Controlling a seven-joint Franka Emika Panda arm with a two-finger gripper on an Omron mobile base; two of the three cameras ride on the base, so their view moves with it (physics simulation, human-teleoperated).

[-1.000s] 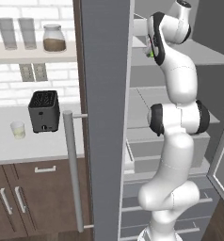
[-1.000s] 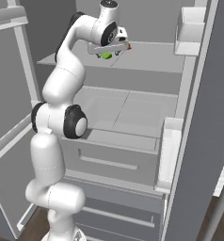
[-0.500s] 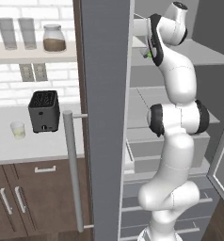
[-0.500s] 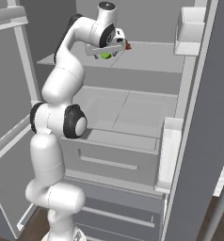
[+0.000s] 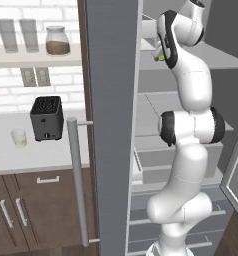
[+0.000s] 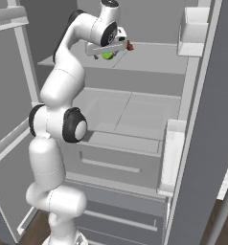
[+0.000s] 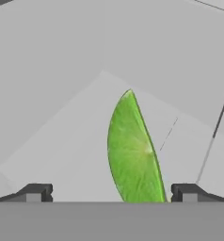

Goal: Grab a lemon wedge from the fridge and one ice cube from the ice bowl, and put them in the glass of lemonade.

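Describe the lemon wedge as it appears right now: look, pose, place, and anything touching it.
The lemon wedge is a thin, bright green crescent with a paler, faintly streaked face and a pointed tip. It lies on the grey upper fridge shelf. In the hand view it sits between the open gripper's fingertips, with clear gaps on both sides. In the right base view it shows just beneath the hand.

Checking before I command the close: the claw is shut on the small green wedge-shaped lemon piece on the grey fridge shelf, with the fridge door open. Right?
Not quite. The claw is open, not shut: in the hand view its two dark tips stand apart on either side of the small green wedge-shaped lemon piece, which lies between them on the grey fridge shelf. The fridge door is open, as you said.
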